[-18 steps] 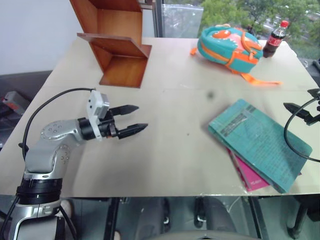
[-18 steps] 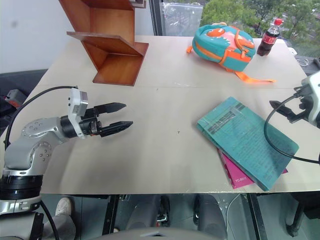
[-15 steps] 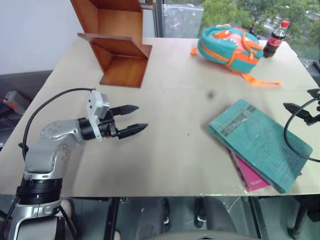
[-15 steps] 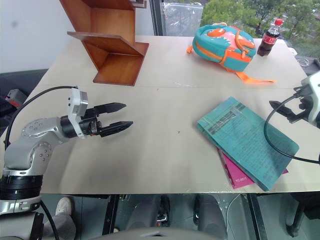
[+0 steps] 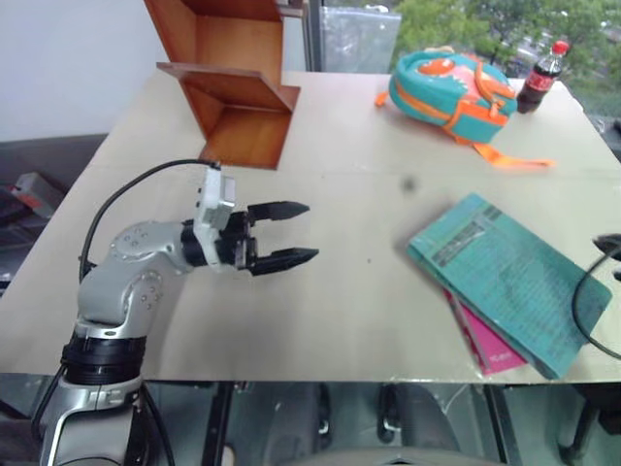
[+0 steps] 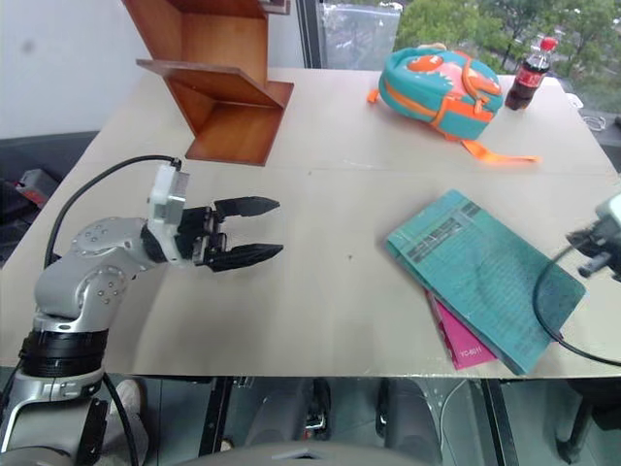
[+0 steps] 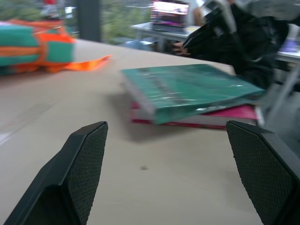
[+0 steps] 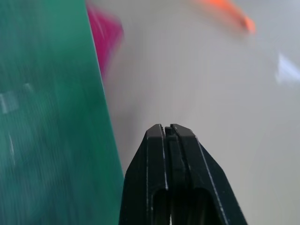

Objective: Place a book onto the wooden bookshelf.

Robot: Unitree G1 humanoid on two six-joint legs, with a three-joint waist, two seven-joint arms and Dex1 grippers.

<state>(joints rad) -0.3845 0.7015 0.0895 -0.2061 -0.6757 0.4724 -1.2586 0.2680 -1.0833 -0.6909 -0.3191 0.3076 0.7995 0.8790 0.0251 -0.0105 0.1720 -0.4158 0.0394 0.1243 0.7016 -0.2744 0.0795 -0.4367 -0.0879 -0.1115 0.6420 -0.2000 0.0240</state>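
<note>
The book, large and teal-green with a pale label patch, lies flat at the table's right front, on top of a magenta-pink book. My left gripper is open and empty, held level above the table's left middle and pointing at the book, well short of it. The wooden bookshelf stands at the far left of the table, behind the left gripper. My right gripper is shut and empty, hovering off the book's right edge over bare table.
A teal-and-orange backpack lies at the back right, its orange strap trailing toward the books. A cola bottle stands beside it near the far edge. A black cable loops over the book's right corner.
My left gripper has moved to the right, toward the table's middle, still open. The right arm has drawn back toward the table's right edge.
</note>
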